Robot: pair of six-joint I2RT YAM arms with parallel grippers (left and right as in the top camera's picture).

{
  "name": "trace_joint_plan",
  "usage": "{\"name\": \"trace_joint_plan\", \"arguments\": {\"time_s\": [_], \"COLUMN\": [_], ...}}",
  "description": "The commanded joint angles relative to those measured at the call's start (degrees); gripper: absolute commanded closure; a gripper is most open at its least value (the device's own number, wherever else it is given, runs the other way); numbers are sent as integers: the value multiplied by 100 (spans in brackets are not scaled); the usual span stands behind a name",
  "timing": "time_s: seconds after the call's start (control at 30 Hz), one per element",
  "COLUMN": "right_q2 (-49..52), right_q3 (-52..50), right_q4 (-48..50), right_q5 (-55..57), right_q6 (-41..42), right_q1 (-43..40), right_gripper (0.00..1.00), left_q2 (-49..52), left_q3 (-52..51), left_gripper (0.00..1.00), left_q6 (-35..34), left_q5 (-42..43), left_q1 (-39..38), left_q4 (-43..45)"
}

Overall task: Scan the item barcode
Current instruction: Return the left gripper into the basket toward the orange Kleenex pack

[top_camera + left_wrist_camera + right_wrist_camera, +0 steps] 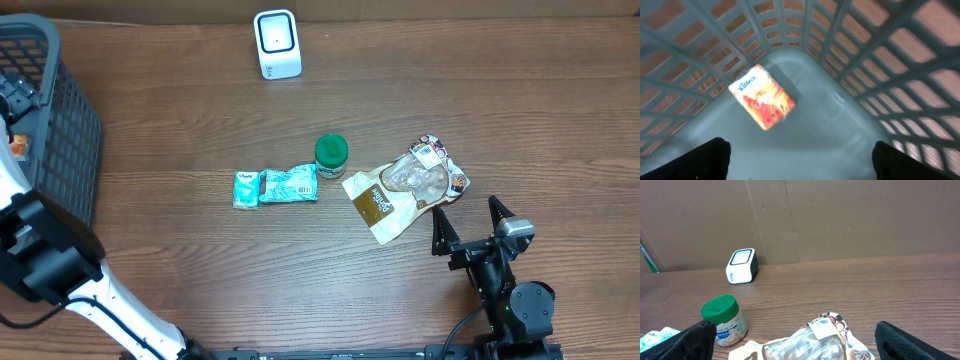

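Overhead: evenly and moderately lit from above, sharp across the brown table (pixel 300 270). Only short, soft shadows beside the jar (pixel 331 154) and the bag (pixel 405 190); bright, nearly washed-out white on the scanner (pixel 276 44).

Left wrist view: fairly clear at the centre, blurred toward the edges. Soft edges on the basket (pixel 850 55) lattice, splayed outward toward the frame corners; a pale sheen on its grey floor; fairly clear print on the orange pack (pixel 761 96). Left fingers (pixel 700 160) mere black, unfocused shapes in the lower corners.

Right wrist view: crisp, flat, slightly dim against the cardboard (pixel 840 220). Small glints on the clear bag at bottom centre; right fingers (pixel 690 342) black and without detail at the lower corners.
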Motion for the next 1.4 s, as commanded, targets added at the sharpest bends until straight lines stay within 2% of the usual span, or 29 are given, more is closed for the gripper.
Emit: {"name": "trace_joint_plan", "arguments": {"time_s": [0.0, 0.37, 0.97, 1.1, 1.2, 1.33, 1.37], "right_q2": [-57, -57, -57, -57, -57, -57, -57], "right_q3": [-61, -61, -61, -61, -61, -61, -61], "right_q4": [35, 35, 35, 35, 35, 35, 35], "right_q5": [-9, -9, -9, -9, -9, -9, -9], "right_q6": [15, 15, 15, 15, 15, 15, 15], "right_q1": [-15, -15, -15, -15, -15, -15, -15], "right_gripper": [0, 0, 0, 0, 0, 0, 0], "left_q2": [387, 835, 1447, 1473, 1473, 1473, 1473], "left_q3": [37, 33, 26, 15, 15, 15, 15], "left_gripper": [11, 29, 28, 32, 50, 89, 96], "left_q6": [166, -437, -411, -409, -404, -389, -387], "left_q5": [-238, -387, -361, -323, -323, -317, -297], "left_q1": [48, 428, 481, 472, 472, 468, 463], "left_q4": [142, 339, 444, 407, 345, 219, 173]}}
